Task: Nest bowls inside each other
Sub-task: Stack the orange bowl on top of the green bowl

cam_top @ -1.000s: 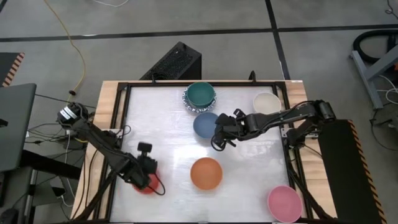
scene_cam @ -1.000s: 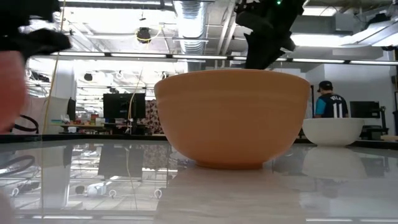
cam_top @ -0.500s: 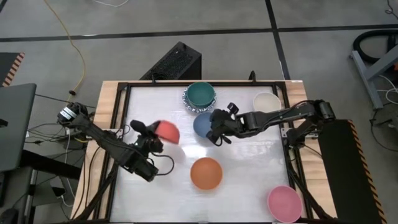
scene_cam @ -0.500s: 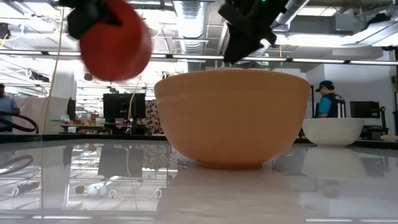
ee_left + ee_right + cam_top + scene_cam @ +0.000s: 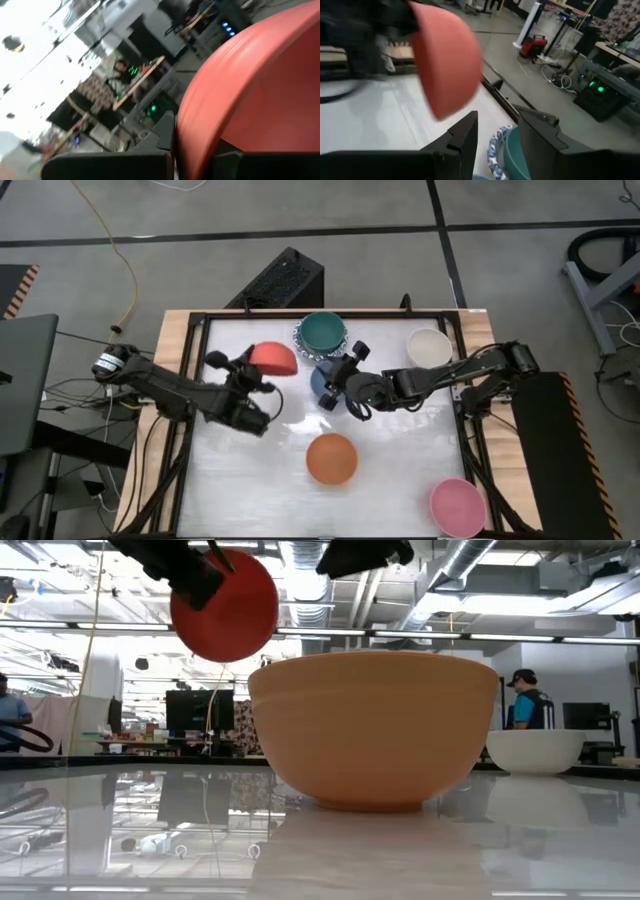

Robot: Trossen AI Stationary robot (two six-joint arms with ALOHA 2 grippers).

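You have a plain red bowl (image 5: pixel 273 357) clamped by its rim in the left gripper (image 5: pixel 243 370), held in the air and tipped on its side, above the table (image 5: pixel 400 460) and just to the left of the teal bowl (image 5: pixel 323 331). The teal bowl sits inside a white bowl with a blue-patterned rim (image 5: pixel 303 343) at the table's far edge; more patterned bowls may lie under it, but you can't count them from these views. In the low view the red bowl (image 5: pixel 224 605) hangs high, its rounded outside facing the camera, with the orange bowl (image 5: pixel 372 728) standing upright on the table in the foreground. Your right gripper (image 5: pixel 340 375) hangs over the blue bowl (image 5: pixel 322 381), which is partly hidden beneath it, just in front of the teal stack; its jaws stand apart and grip nothing. Its wrist camera looks past the parted fingers (image 5: pixel 462 137) at the red bowl (image 5: pixel 447 65) close ahead and the teal bowl (image 5: pixel 512 150) below. The cream bowl (image 5: pixel 429 345) rests near the far right corner, and the pink bowl (image 5: pixel 458 506) at the near right corner. A person (image 5: pixel 527 702) in the room beyond wears a shirt with the number 11.
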